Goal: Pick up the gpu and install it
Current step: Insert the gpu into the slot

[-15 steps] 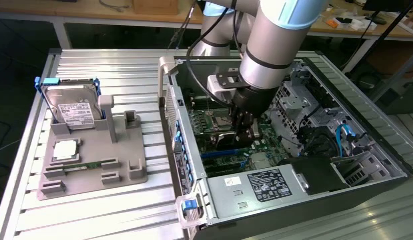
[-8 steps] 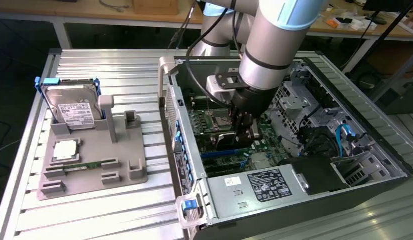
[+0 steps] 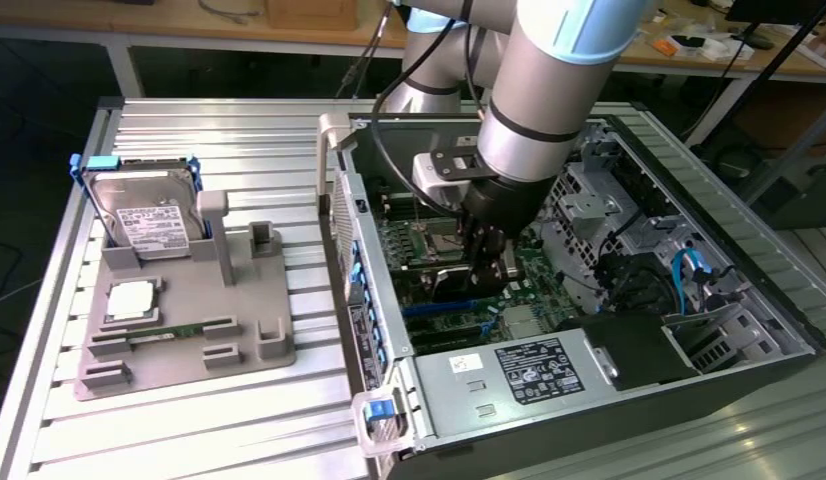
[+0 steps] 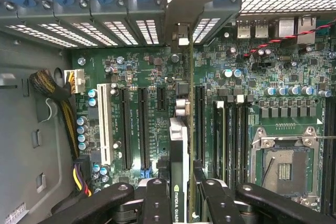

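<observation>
My gripper [image 4: 184,195] is down inside the open computer case [image 3: 733,250] and shut on the gpu [image 4: 179,140]. The gpu is seen edge-on, with black fingers [image 4: 157,198] on either side of it. It stands over the green motherboard [image 4: 262,66] between the long black expansion slots [image 4: 142,127], and its pale end bracket [image 4: 181,9] reaches the perforated rear slot covers. Whether the gpu sits in a slot I cannot tell. In the exterior view the gripper [image 3: 483,262] hangs over the middle of the board with the dark gpu [image 3: 453,285] below it.
On the exterior view's left a grey fixture [image 3: 186,350] holds a silver hard drive [image 3: 146,215], a processor [image 3: 133,300] and a green memory stick [image 3: 166,332]. Inside the case are the power supply [image 3: 520,370], the processor socket [image 4: 283,169] and a cable bundle [image 4: 58,98].
</observation>
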`<state>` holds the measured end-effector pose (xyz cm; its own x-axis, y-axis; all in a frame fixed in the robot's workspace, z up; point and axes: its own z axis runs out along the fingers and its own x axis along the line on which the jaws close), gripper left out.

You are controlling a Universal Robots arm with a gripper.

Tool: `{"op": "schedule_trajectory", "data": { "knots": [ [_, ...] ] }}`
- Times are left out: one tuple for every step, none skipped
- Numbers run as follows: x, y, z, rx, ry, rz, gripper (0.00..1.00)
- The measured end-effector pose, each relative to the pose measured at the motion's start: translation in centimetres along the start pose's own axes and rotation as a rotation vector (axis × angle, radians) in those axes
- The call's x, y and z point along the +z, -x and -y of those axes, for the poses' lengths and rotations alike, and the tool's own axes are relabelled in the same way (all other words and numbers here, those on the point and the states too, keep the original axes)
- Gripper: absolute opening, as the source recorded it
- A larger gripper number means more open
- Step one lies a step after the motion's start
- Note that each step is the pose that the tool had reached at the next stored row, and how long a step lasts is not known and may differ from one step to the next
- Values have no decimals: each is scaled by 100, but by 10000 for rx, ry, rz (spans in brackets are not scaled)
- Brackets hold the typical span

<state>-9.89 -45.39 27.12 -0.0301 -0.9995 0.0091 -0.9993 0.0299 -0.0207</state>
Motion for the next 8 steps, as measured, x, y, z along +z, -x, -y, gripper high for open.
{"op": "schedule_trajectory", "data": {
  "knots": [
    [1,0,-1,1,-19,2,27],
    [1,1,-1,2,-66,4,27],
    [2,0,0,1,-94,6,27],
    [1,0,0,1,-117,6,27],
    [1,0,-2,1,-129,5,27],
    [1,0,-2,1,-129,5,27],
    [16,0,-3,1,-130,6,27],
    [34,0,-3,1,-129,5,27]
  ]
}}
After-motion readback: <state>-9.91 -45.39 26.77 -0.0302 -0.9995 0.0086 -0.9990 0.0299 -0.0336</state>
